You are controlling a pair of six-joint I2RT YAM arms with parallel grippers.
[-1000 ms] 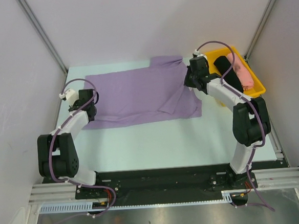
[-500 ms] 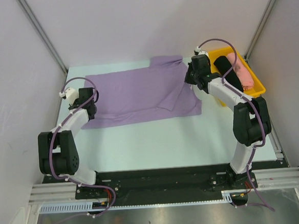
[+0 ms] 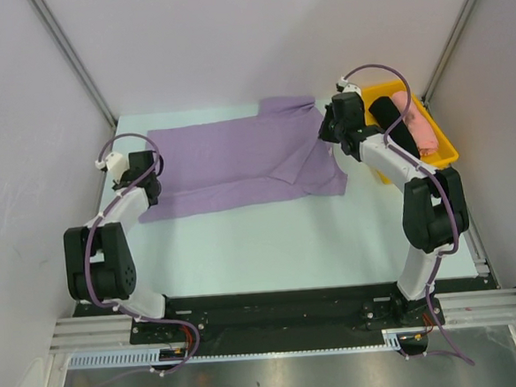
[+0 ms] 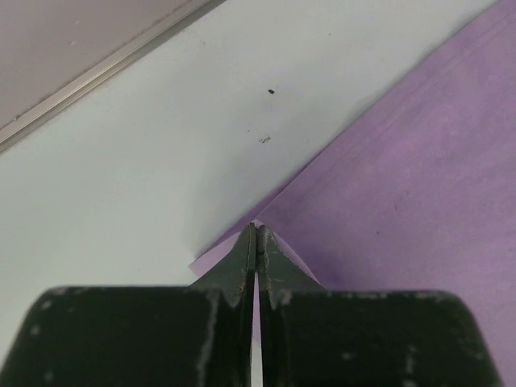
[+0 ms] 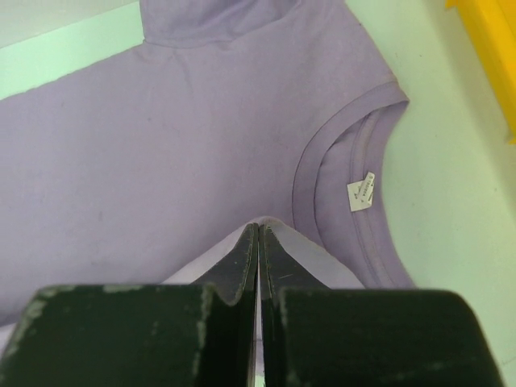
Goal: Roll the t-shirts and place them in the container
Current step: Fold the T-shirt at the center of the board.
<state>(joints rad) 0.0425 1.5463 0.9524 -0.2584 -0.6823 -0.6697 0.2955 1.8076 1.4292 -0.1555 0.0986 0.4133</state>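
T-shirt (image 3: pixel 238 159): lies spread over far half of table (image 3: pixel 270 246), neck end toward yellow tray (image 3: pixel 442 158). Left gripper (image 4: pixel 255 231): pinches tight on hem corner at the shirt's left end. Right gripper (image 5: pixel 258 230): clamps tight on a raised fold just beside collar and white label (image 5: pixel 361 192).

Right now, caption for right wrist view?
Right gripper pinching a fold of the lavender t-shirt beside its collar and white neck label.

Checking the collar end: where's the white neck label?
In the right wrist view, the label sits inside the t-shirt collar, above-right of the right tool.
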